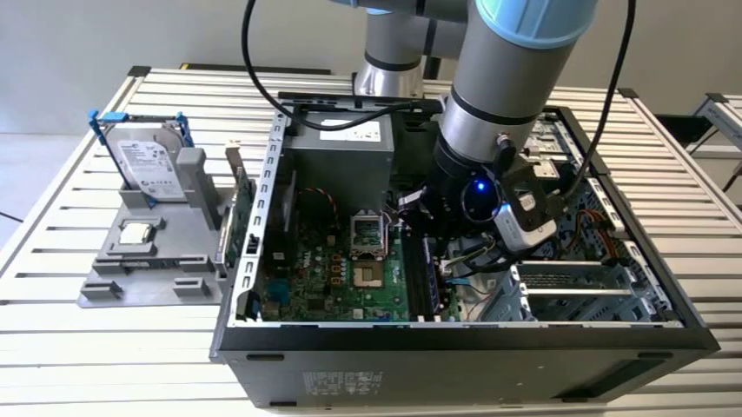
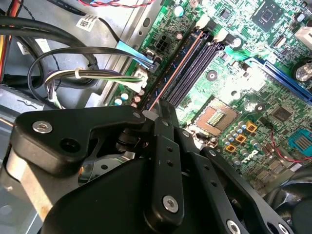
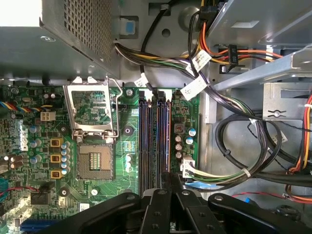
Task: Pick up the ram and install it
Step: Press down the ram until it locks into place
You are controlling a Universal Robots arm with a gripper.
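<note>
Black gripper (image 3: 165, 181) fingers closed on thin dark-green ram stick (image 2: 170, 78) standing edge-on in motherboard memory slots (image 3: 155, 139), 3 o'clock of open CPU socket (image 3: 96, 161)

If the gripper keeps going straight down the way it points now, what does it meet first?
Most likely the memory slots on the motherboard: the gripper points at about their middle inside the computer case. How far above them it is, I can't tell.
</note>
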